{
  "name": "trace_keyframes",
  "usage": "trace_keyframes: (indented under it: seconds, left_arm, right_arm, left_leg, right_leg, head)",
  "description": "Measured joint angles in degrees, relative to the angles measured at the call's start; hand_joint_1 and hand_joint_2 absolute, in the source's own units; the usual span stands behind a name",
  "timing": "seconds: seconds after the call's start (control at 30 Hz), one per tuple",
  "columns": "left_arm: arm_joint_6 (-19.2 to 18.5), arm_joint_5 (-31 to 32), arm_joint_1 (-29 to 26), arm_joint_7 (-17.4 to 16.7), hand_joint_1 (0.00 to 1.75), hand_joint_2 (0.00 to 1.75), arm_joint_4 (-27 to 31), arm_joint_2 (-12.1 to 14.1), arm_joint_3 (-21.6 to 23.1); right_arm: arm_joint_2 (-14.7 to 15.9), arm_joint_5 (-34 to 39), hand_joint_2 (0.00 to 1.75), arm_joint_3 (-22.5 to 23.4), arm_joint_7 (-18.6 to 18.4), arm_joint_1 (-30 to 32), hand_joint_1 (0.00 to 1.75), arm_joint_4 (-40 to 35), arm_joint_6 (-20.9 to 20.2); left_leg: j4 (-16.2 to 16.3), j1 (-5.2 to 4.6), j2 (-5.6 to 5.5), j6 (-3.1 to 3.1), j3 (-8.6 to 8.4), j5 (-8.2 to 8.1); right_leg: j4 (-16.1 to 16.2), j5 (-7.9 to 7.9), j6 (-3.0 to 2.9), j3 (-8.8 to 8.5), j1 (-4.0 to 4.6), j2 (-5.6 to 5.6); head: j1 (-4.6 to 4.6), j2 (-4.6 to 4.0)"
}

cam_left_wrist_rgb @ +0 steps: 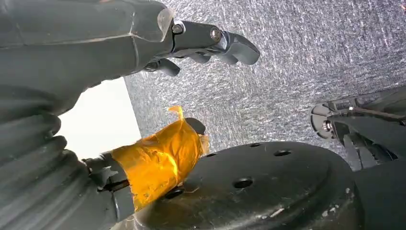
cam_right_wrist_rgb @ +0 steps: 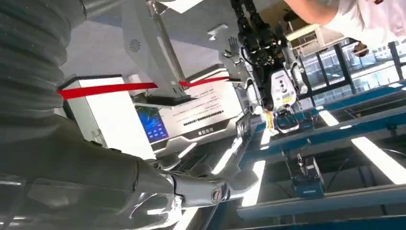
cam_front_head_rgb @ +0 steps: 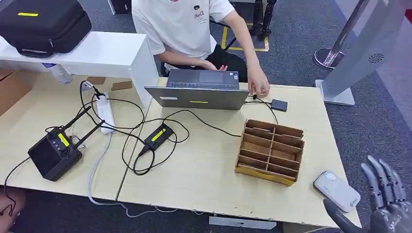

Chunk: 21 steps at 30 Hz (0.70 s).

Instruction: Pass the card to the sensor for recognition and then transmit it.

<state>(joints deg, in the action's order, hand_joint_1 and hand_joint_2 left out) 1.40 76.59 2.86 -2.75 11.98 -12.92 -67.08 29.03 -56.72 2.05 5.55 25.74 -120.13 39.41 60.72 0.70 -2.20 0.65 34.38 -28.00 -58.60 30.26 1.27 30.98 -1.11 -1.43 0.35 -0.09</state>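
Right hand (cam_front_head_rgb: 386, 194) at 4 o'clock, cut off by frame edge, fingers spread, empty, beside white sensor (cam_front_head_rgb: 336, 191). Left hand (cam_left_wrist_rgb: 210, 43) loosely uncurled, empty. Card indiscernible; wooden organizer (cam_front_head_rgb: 270, 151) compartments clearly visible.

Table (cam_front_head_rgb: 204, 179) is showing pale matt wood laminate. Divider box (cam_front_head_rgb: 270, 151) is looking like raw brown board. Sensor (cam_front_head_rgb: 336, 191) is reading as smooth grey-white plastic, laptop (cam_front_head_rgb: 199, 96) as matt grey metal. Floor (cam_front_head_rgb: 374, 126) is looking like rough grey carpet. Left hand (cam_left_wrist_rgb: 143, 52) is showing smooth dark plastic, its thumb wrapped in glossy wrinkled orange tape (cam_left_wrist_rgb: 158, 160).
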Motion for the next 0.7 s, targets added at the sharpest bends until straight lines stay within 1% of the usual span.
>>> trace_keyframes:
  seconds: [0.17, 0.2, 0.23, 0.27, 0.3, 0.33, 0.37, 0.4, 0.43, 0.5, 0.6, 0.7]
  left_arm:
    - [0.00, 0.02, 0.00, 0.00, 0.00, 1.75, -0.02, 0.00, 0.00]
    - [-0.02, 0.32, 0.00, -0.02, 0.00, 1.75, -0.02, 0.00, 0.00]
    - [-0.24, 0.94, 0.02, -0.17, 0.00, 1.75, -0.02, 0.00, 0.00]
    - [-0.37, 1.51, 0.04, -0.33, 0.00, 1.75, -0.02, -0.02, 0.02]
    - [-0.61, 1.86, 0.13, -0.61, 0.00, 1.75, -0.02, -0.04, 0.02]
    - [-0.85, 2.14, 0.36, -0.68, 0.00, 1.75, -0.02, -0.04, 0.02]
    - [-0.92, 2.27, 0.53, -0.68, 0.00, 1.75, -0.02, -0.13, 0.02]
    - [-0.98, 2.43, 0.55, -0.70, 0.00, 1.75, -0.02, -0.11, 0.02]
    - [-1.03, 2.49, 0.53, -0.74, 0.00, 1.75, -0.02, -0.04, 0.02]
    - [-1.05, 2.54, 0.52, -0.74, 0.00, 1.75, -0.02, 0.04, 0.02]
    - [-1.05, 2.69, 0.53, -0.74, 0.00, 1.75, -0.02, 0.11, 0.04]
    - [-1.05, 2.69, 0.51, -0.74, 0.00, 1.75, -0.02, 0.13, 0.04]
  right_arm:
    - [0.00, 0.02, 1.75, 0.02, 0.00, 0.02, 0.00, -0.11, -0.06]
    - [-0.04, 0.90, 1.75, -0.08, 0.42, 0.01, 0.00, -0.09, -1.12]
    - [-0.47, 1.15, 1.75, -0.84, 1.42, -0.25, 0.00, 0.23, -4.46]
    - [-2.06, -0.91, 1.75, -2.52, 1.77, -1.40, 0.00, 2.26, -6.74]
    - [-4.60, -4.51, 1.75, -6.05, 0.34, -3.95, 0.00, 7.47, -5.70]
    - [-6.37, -7.01, 1.75, -10.72, -2.38, -5.91, 0.00, 12.54, -3.76]
    - [-7.90, -7.65, 1.75, -14.86, -4.11, -7.06, 0.00, 15.64, -2.46]
    - [-8.96, -7.87, 1.75, -18.94, -4.77, -7.85, 0.00, 18.15, -1.55]
    - [-9.51, -7.63, 1.75, -22.08, -5.44, -8.73, 0.00, 20.14, -0.88]
    - [-9.62, -6.42, 1.75, -26.06, -7.41, -10.61, 0.00, 22.96, -0.22]
    - [-9.62, -6.01, 1.75, -30.29, -8.50, -12.36, 0.00, 25.24, 0.00]
    - [-9.66, -5.94, 1.75, -32.50, -8.66, -13.25, 0.00, 26.54, 0.02]
  left_leg:
    - [0.00, 0.00, 0.00, 0.00, 0.00, 0.00]
    - [-0.01, 0.00, 0.00, 0.00, 0.01, 0.00]
    - [-0.04, 0.03, 0.01, 0.01, 0.01, 0.00]
    - [-0.07, 0.14, 0.12, 0.02, -0.03, 0.00]
    - [-0.07, 0.34, 0.32, 0.08, -0.05, 0.02]
    - [-0.05, 0.36, 0.39, 0.13, -0.06, 0.01]
    - [-0.03, 0.32, 0.34, 0.14, -0.08, 0.02]
    - [-0.07, 0.28, 0.26, 0.16, -0.09, 0.04]
    - [-0.08, 0.26, 0.23, 0.21, -0.07, 0.07]
    - [-0.09, 0.31, 0.26, 0.25, -0.07, 0.10]
    - [-0.10, 0.32, 0.26, 0.25, -0.06, 0.10]
    - [-0.10, 0.31, 0.25, 0.25, -0.04, 0.10]
  right_leg:
    - [0.00, 0.00, 0.00, -0.01, 0.00, 0.00]
    - [-0.01, 0.00, 0.00, -0.02, 0.00, 0.00]
    - [-0.01, 0.01, -0.01, -0.10, 0.03, -0.01]
    - [0.00, 0.00, -0.02, -0.15, 0.14, -0.11]
    - [0.05, -0.11, -0.20, -0.17, 0.33, -0.27]
    - [0.05, -0.15, -0.25, -0.10, 0.36, -0.31]
    - [0.02, -0.13, -0.24, -0.05, 0.27, -0.31]
    - [0.00, -0.11, -0.22, -0.01, 0.23, -0.24]
    - [-0.01, -0.11, -0.23, -0.06, 0.25, -0.23]
    - [-0.04, -0.12, -0.24, -0.07, 0.30, -0.25]
    - [-0.04, -0.12, -0.25, -0.07, 0.31, -0.25]
    - [-0.03, -0.12, -0.25, -0.07, 0.30, -0.23]
  head:
    - [0.00, 0.00]
    - [0.02, 0.00]
    - [0.00, 0.00]
    - [0.02, 0.00]
    - [0.00, 0.00]
    - [0.26, 0.00]
    - [0.20, 0.00]
    - [0.02, 0.00]
    - [0.07, 0.00]
    - [0.04, 0.00]
    - [0.09, 0.00]
    - [0.09, 0.00]
